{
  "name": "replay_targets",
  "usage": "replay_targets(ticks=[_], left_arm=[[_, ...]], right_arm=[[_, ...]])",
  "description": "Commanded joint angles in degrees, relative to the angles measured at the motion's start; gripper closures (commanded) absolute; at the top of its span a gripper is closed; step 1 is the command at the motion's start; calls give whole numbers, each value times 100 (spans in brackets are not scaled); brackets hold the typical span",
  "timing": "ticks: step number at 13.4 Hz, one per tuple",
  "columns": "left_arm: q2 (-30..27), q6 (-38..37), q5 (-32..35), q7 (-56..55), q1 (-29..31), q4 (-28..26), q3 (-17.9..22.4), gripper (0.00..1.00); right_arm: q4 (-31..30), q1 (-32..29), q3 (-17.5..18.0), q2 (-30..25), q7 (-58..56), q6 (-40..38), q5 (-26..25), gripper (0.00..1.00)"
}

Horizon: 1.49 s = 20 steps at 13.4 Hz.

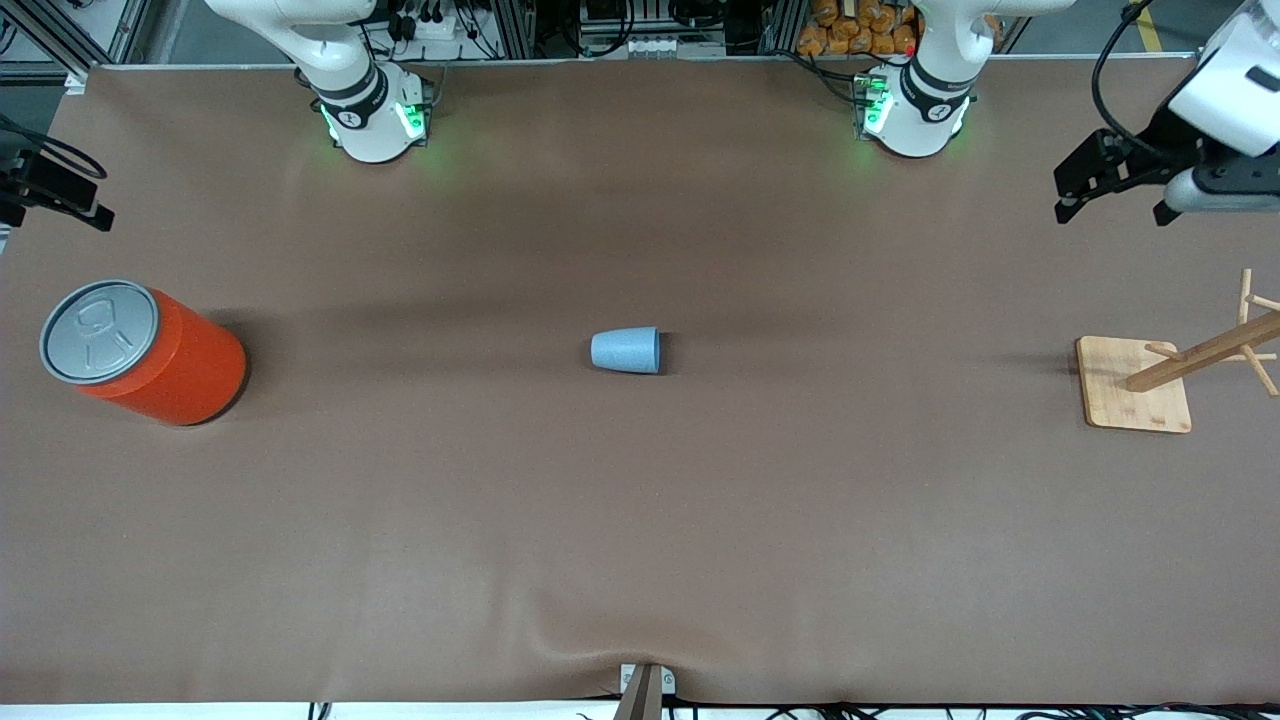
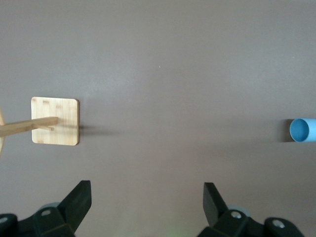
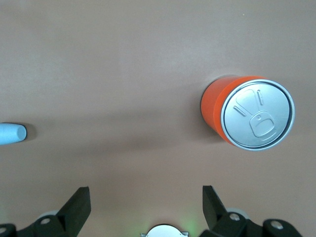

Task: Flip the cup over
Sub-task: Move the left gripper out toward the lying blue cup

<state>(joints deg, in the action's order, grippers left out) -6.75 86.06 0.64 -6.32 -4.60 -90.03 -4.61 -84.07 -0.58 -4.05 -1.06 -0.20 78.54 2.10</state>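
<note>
Small light-blue tapered cup (image 1: 626, 351) lying on its side mid-table on brown cloth (image 1: 640, 520). Left gripper (image 2: 147, 200) spread, empty, raised near wooden peg stand (image 1: 1135, 383). Right gripper (image 3: 146, 200) spread, empty, raised near orange can (image 3: 249, 112).

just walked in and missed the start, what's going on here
Nothing is being handled yet. A small blue cup lies on its side in the middle of the table, its mouth toward the left arm's end. The left gripper hangs open over that end, above a wooden rack. The right gripper is open over the other end, near an upright orange can. Neither touches the cup.
</note>
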Motion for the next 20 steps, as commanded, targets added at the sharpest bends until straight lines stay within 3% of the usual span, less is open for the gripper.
replay_targets(ticks=[1, 7, 11, 16, 20], left_arm=[[-204, -238, -117, 69, 47, 56, -5, 0], [-81, -274, -108, 60, 29, 47, -22, 0], [112, -282, -99, 17, 38, 363, -13, 0], [278, -291, -169, 78, 38, 329, -22, 0], [997, -151, -1432, 184, 3, 284, -22, 0]], right_arm=[[137, 40, 10, 79, 117, -41, 1, 0], [145, 84, 10, 263, 108, 47, -34, 0], [145, 75, 10, 273, 108, 713, -70, 0], [137, 75, 10, 334, 82, 733, -79, 0], [137, 75, 10, 325, 82, 706, -79, 0]])
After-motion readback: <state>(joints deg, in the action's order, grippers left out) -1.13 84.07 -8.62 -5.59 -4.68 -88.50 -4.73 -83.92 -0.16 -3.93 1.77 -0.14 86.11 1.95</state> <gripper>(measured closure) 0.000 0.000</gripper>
